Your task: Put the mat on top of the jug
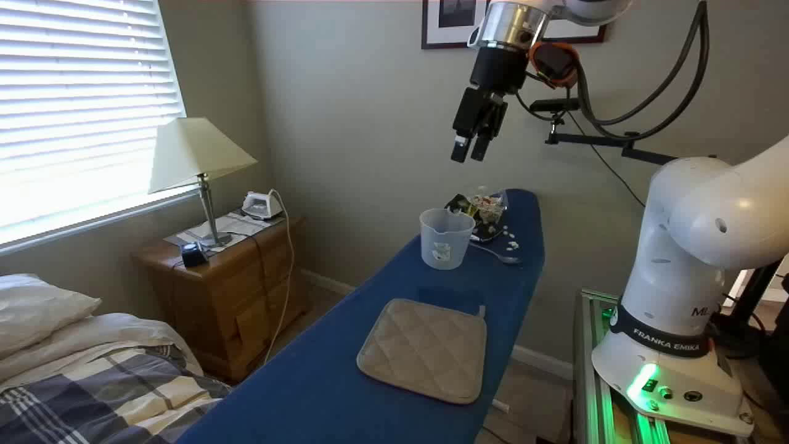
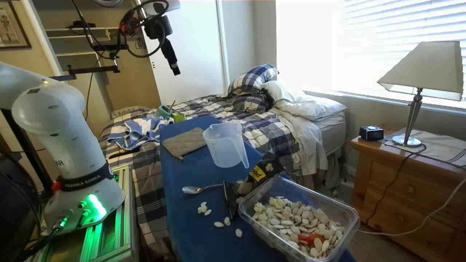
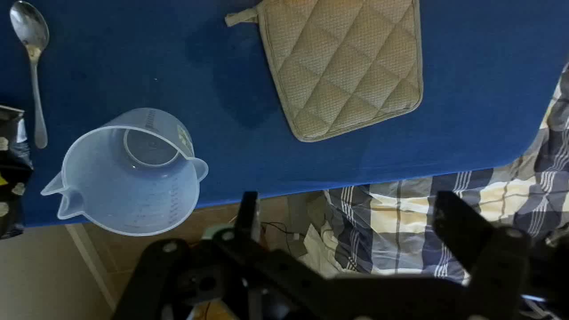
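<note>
"What might go wrong for the hand (image 1: 468,153)?"

"It hangs high, spread, pinching nothing. The mat (image 1: 425,351) lies flat near the long edge of the surface (image 1: 308,376) closer to the robot (image 1: 666,265); lifted by one corner, it would probably sag and slide off the jug (image 1: 447,237)."

"And the jug?"

"It stands upright by the opposite edge; a sideways drag could tip it over."

"Room?"

"Bare surface runs from the mat to the rounded corner by the bed (image 3: 400,222); the other way, a spoon (image 2: 194,190) and bag (image 2: 258,174) lie near the jug."
</note>
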Robot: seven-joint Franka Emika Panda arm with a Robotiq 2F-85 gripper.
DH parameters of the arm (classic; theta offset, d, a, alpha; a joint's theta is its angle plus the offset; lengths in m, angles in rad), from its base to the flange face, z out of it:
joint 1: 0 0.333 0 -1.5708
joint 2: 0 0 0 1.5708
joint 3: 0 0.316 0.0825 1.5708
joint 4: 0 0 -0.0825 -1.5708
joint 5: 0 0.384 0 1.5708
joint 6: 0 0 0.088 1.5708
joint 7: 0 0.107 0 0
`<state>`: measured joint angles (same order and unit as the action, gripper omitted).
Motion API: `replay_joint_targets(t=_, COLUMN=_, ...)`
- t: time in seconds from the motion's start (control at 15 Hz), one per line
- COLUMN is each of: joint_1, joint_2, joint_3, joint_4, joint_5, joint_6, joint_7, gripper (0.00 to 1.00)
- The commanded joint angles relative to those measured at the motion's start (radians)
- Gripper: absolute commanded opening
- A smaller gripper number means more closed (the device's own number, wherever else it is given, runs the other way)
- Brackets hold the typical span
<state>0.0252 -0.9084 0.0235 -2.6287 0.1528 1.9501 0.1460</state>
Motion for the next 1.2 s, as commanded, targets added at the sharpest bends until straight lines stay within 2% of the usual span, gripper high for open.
replay_joint_targets(t=0.0, joint_1=-0.009, joint_2=0.000, joint_3=0.006, joint_4=0.002, joint_5=0.006, joint_6=-0.003, joint_7=-0.006, gripper=1.00)
replay_joint_targets(t=0.4, joint_1=-0.014, joint_2=0.019, joint_3=0.006, joint_4=-0.007, joint_5=0.000, joint_6=0.010, joint_7=-0.008, gripper=1.00)
replay_joint_targets(t=0.67, joint_1=-0.024, joint_2=0.137, joint_3=-0.008, joint_4=-0.061, joint_5=0.008, joint_6=0.075, joint_7=-0.023, gripper=1.00)
replay_joint_targets(t=1.13, joint_1=0.016, joint_2=0.426, joint_3=-0.003, joint_4=-0.075, joint_5=0.038, joint_6=0.328, joint_7=-0.035, gripper=1.00)
